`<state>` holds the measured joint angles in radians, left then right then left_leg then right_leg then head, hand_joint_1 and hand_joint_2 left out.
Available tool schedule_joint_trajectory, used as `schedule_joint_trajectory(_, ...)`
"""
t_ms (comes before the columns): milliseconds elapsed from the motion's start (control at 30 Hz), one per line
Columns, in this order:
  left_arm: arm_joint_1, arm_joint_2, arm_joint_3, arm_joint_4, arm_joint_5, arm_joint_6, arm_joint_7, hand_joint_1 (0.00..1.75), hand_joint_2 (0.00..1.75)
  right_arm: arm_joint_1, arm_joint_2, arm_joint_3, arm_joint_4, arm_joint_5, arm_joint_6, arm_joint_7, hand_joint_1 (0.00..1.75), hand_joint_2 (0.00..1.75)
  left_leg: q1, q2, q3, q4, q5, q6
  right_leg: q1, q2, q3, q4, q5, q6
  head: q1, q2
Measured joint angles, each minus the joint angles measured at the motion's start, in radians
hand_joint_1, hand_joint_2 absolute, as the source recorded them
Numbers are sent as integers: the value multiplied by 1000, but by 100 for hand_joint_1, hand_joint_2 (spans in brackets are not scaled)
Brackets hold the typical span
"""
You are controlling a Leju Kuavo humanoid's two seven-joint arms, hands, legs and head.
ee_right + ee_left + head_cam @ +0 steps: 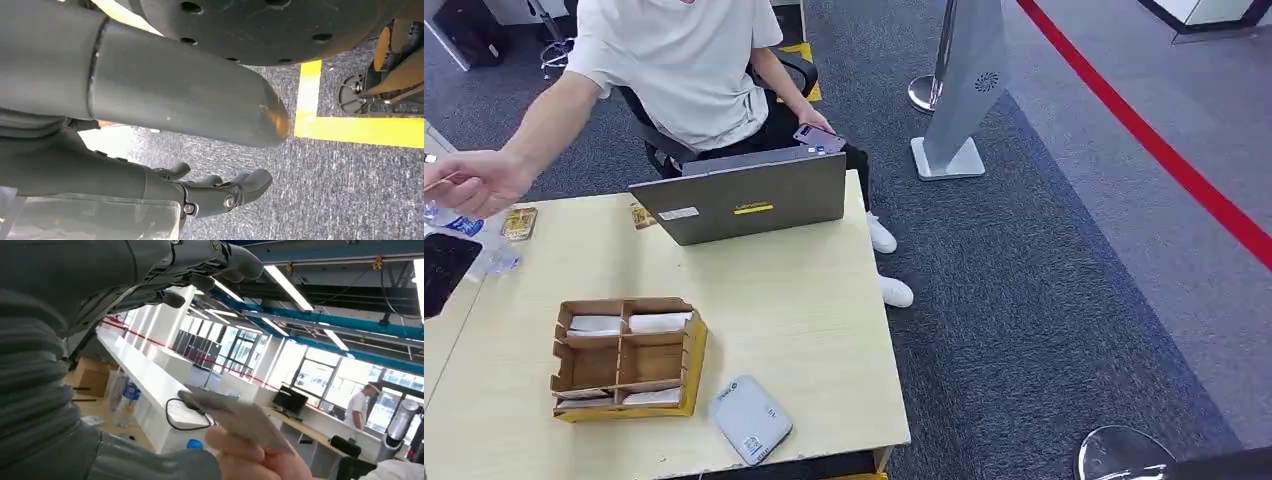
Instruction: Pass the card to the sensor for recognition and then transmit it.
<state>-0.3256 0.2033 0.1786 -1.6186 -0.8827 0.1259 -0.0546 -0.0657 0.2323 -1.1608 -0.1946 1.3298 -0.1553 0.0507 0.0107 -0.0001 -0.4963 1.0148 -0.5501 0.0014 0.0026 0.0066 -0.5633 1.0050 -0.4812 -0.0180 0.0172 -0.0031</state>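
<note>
Card (240, 417) pinched in person's hand (255, 460), just under left hand (200, 270), whose fingers are spread, holding nothing. Right hand (220, 192) hangs near floor, loosely spread, nothing in it. Card looks thin, stiff, light, probably slick; pinch flat faces near edge.

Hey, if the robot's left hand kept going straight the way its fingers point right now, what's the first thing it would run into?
Probably the card that the person's hand holds up just ahead of the left hand. The fingers are apart and hold nothing; how near the card is remains unclear.
</note>
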Motion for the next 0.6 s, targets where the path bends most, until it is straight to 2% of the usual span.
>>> schedule_joint_trajectory(600,19,28,-24,-22,17,3,0,0,175,3,0,0,0,3,9,-14,0,0,0,0,0,-1,0,0,0,0,0,0,0,0,0,0)
